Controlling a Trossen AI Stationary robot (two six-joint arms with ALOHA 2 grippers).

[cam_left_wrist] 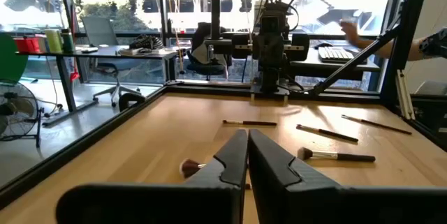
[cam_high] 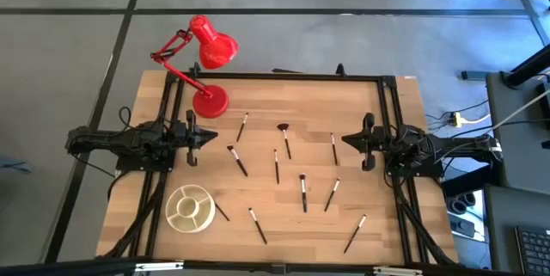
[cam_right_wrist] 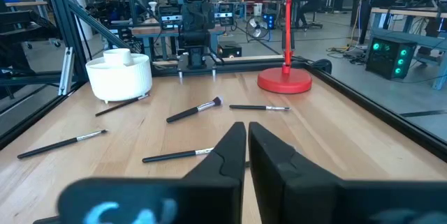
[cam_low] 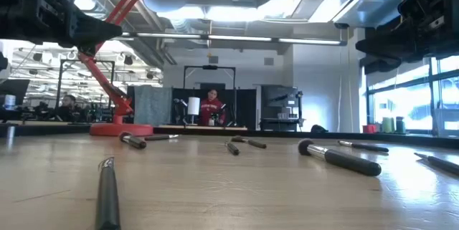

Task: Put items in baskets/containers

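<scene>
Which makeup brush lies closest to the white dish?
The thin dark-handled brush lying at the round cream-white divided dish's right rim; every other brush lies farther out on the wood.

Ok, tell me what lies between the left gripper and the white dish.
Only bare wood. In the high view the left gripper hangs at the table's left edge and the white dish sits nearer the front; no brush lies between them, though one brush touches the dish's right side.

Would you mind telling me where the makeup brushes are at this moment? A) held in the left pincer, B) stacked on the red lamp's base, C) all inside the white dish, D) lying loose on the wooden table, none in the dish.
D: the high view shows the brushes scattered over the table, while the dish holds none; one brush merely lies beside its rim, and both pincers, left and right, hold nothing.
</scene>
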